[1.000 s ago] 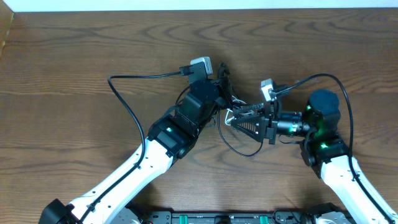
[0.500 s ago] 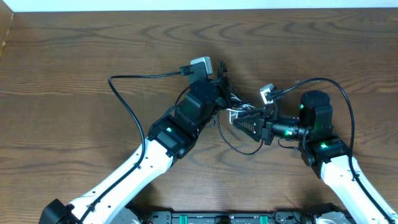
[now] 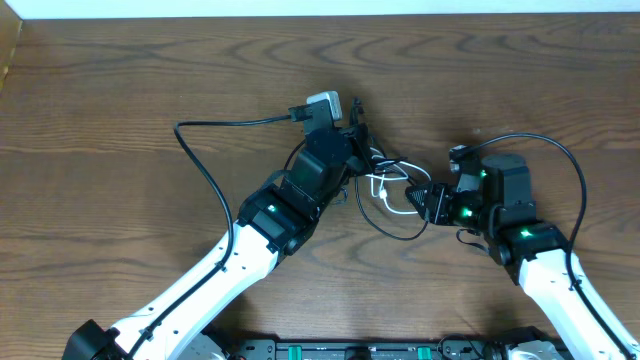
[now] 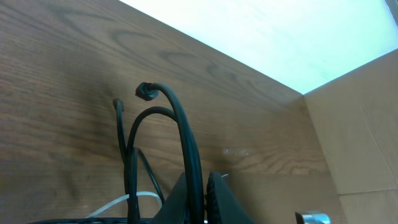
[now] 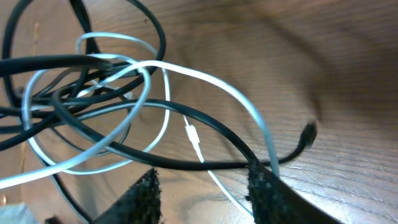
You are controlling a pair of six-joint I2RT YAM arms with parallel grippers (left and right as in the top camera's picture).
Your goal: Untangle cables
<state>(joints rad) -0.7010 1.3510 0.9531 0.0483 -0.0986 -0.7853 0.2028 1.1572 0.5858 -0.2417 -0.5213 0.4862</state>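
1. We see the cables [image 3: 386, 186] bunched in overlapping loops at the middle of the table [image 3: 120, 80], several thin black strands and one white cable [image 5: 211, 81].
2. The left gripper [image 4: 198, 186] is clamped on a black cable [image 4: 180, 124] that arches upward.
3. The right gripper [image 5: 208, 180] is partly open, strands crossing its gap unpinched.

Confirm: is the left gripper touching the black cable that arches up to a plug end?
Touching. The left wrist view shows the black cable running down into the left gripper, pinched between its shut fingers.
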